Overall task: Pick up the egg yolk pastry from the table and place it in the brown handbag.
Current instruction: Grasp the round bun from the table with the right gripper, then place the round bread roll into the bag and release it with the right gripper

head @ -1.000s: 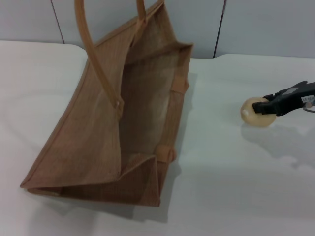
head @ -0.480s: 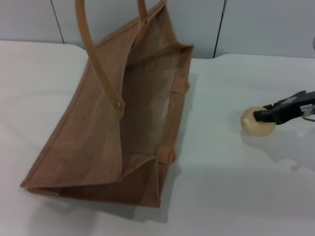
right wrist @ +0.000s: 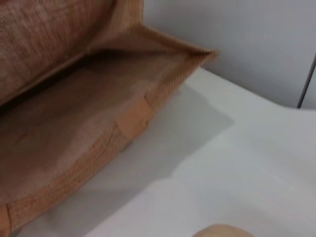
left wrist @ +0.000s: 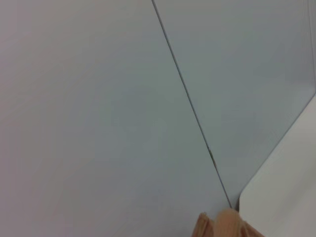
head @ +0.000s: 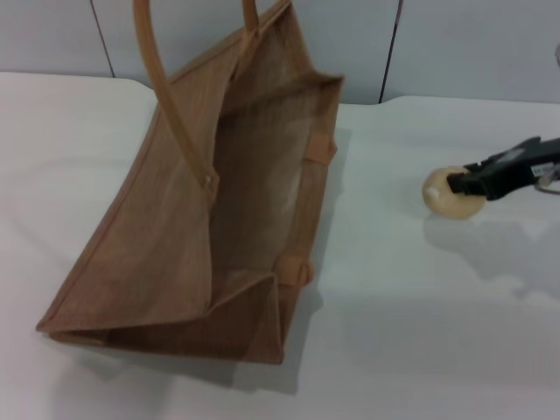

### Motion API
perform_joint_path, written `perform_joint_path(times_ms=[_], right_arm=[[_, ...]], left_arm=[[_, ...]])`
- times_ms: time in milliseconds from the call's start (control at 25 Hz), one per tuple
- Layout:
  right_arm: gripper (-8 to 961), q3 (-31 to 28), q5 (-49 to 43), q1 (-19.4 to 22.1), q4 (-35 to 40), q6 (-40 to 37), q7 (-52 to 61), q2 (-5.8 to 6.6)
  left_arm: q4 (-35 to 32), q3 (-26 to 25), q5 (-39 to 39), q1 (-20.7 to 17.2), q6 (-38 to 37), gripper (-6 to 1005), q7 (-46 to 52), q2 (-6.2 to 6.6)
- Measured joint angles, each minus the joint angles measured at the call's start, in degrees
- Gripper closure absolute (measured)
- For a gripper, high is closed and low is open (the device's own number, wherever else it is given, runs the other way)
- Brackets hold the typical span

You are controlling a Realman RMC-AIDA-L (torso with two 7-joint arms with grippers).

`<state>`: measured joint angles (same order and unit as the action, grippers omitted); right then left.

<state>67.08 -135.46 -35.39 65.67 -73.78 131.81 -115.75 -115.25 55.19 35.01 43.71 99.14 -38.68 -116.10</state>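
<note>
The egg yolk pastry [head: 444, 194], a small pale beige ball, is at the right of the white table [head: 411, 332], just above its own shadow. My right gripper [head: 464, 184] comes in from the right edge and is shut on the pastry's right side. The brown handbag [head: 166, 254] stands at the left centre with its mouth open towards the pastry and its handles [head: 171, 105] raised. In the right wrist view the bag's open mouth [right wrist: 84, 113] fills the upper left and the pastry's top [right wrist: 222, 231] shows at the edge. My left gripper is out of view.
A grey panelled wall [head: 455, 44] runs behind the table. The left wrist view shows that wall [left wrist: 123, 98], a table corner [left wrist: 286, 187] and a tan bit of the bag's handle [left wrist: 222, 224]. Bare tabletop lies between the bag and the pastry.
The right gripper first dipped with the pastry, then moved a little left and up with it; the pastry's shadow now lies apart below it. The bag has not moved.
</note>
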Motion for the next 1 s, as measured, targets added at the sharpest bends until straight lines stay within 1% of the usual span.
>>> perform_joint_path(times_ms=[240,360,560,800,1000], right_arm=[[746,0.32,1.88,0.34,7.45,-3.12,1.09,-0.14],[745,0.38,5.73,0.94,10.93,-5.03,1.11,-0.16],[748,0.61,10.54,1.89,15.62,-7.24,0.97,-0.17],[754,3.25,14.25,1.79,16.17,-7.38,0.58,-0.18],[757,5.09,16.43,1.15,14.25,-4.59,-0.70,-0.17]], left_arm=[[0.20,0.07,0.21,0.11,-0.59,876,-0.67,-0.01],[0.19,0.59,0.98,0.18,-1.43,876,-0.95,-0.05],[-0.26,1.50,4.53,0.78,-3.27,869,-1.04,0.02],[-0.36,1.57,6.70,2.29,-3.87,858,-1.04,-0.03],[-0.40,1.65,8.74,2.98,-3.97,849,-0.92,-0.05]])
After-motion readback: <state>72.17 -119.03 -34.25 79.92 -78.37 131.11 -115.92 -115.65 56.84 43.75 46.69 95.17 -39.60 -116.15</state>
